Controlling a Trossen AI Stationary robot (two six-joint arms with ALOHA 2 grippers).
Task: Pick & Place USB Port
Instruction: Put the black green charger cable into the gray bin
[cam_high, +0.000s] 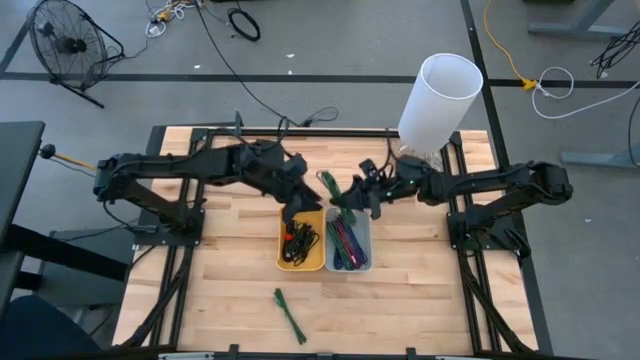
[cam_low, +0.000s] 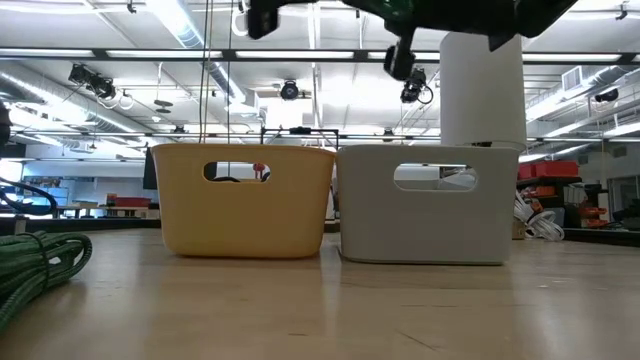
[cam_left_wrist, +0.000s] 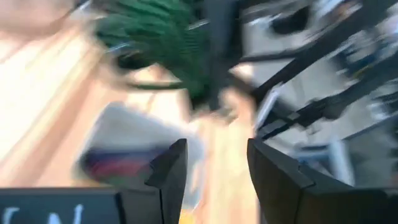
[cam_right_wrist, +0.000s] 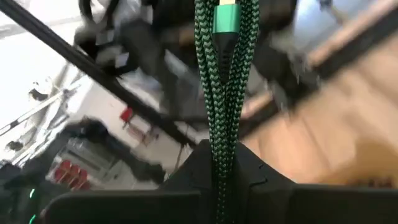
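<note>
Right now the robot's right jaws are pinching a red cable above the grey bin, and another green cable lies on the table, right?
Not quite: the cable in the right gripper is green, not red. The right wrist view shows its green braid pinched between the jaws. The rest holds: it hangs above the grey bin, and another green cable lies on the table, as the high view shows.

You've got two bins (cam_high: 301, 262) side by side at centre frame in the high view, cables (cam_high: 347, 247) in the right-hand one, tall cylinder (cam_high: 437, 100) upper right behind them, loose cable (cam_high: 289, 314) lower centre on the table (cam_high: 420, 300).
</note>
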